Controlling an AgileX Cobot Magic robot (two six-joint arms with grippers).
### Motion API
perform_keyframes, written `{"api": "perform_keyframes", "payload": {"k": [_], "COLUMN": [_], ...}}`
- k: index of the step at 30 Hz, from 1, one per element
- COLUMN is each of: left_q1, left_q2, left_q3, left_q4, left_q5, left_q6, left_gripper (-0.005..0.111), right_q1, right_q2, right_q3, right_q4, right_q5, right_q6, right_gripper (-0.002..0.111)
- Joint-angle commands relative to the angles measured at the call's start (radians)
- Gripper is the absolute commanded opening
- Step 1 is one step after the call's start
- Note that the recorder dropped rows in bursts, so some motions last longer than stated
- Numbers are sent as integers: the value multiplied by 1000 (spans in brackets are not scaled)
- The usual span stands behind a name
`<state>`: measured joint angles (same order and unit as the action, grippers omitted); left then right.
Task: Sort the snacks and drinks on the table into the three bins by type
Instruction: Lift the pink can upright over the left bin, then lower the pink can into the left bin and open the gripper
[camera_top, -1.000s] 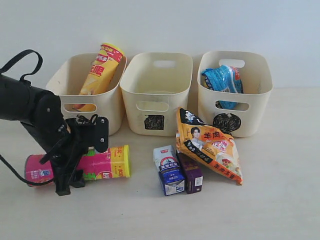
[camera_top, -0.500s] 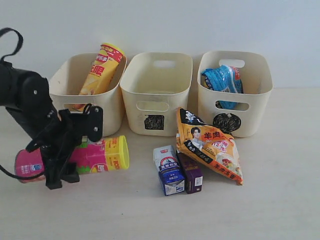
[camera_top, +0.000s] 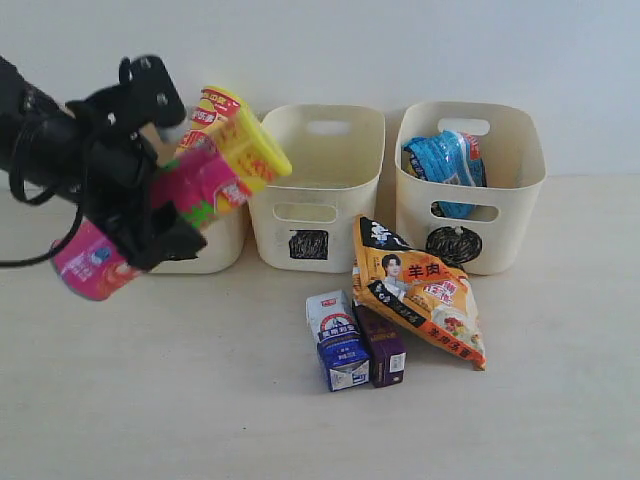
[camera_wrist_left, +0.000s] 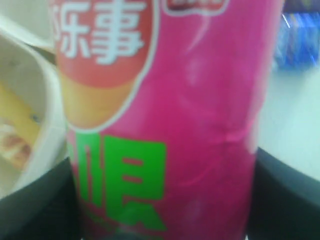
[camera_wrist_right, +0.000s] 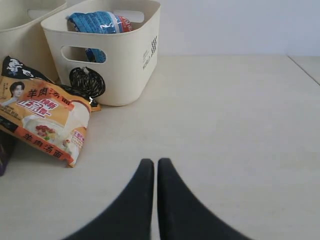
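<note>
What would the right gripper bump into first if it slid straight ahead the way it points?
Probably just the table. The right gripper aims at a bare stretch of it, with the bin and orange bag off to one side.

The pale beige, wood-look table fills the lower two thirds of the frame. Three cream bins stand on it in a row along its far edge. The left bin is at the centre left and largely hidden. The middle bin has a black scribbled square on its front, and the right bin has a scribbled circle. An orange-black bag with a face on it lies in front of the gap between the middle and right bins, its upper end close against their fronts. Just left of its lower end, near the centre, a white-and-blue carton and a dark purple carton sit side by side, touching.
</note>
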<state>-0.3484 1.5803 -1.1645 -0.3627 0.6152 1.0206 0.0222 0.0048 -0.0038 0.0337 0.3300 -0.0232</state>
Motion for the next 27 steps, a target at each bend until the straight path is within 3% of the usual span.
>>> {"api": "perform_keyframes", "payload": {"k": [1,6,10,14,21,27], "left_q1": [3,11,57,119,158,163], "left_q2": [-12,-3,56,191,418,565], "left_q3": [-74,-161,-256,-401,-610,-674], "left_q4": [-23,-14,-14,-15,-23,-19], "left_q5": [-97,-205,-219,-253,-312,-364], "left_q6": [-214,-347,-457,-503,-519,-533], "left_gripper": [4,4,4,4,4,4], "right_q1": [-3,-3,-3,-3,-3,-3], "right_q2": [-5,-5,-5,-5,-5,-5], "right_q3": [4,4,4,4,4,4], "right_q4": [-3,-3,-3,-3,-3,-3], "right_q5": [-5,-5,-5,-5,-5,-7], "right_q6": [0,0,0,0,0,0], "right_gripper": [0,0,0,0,0,0]}}
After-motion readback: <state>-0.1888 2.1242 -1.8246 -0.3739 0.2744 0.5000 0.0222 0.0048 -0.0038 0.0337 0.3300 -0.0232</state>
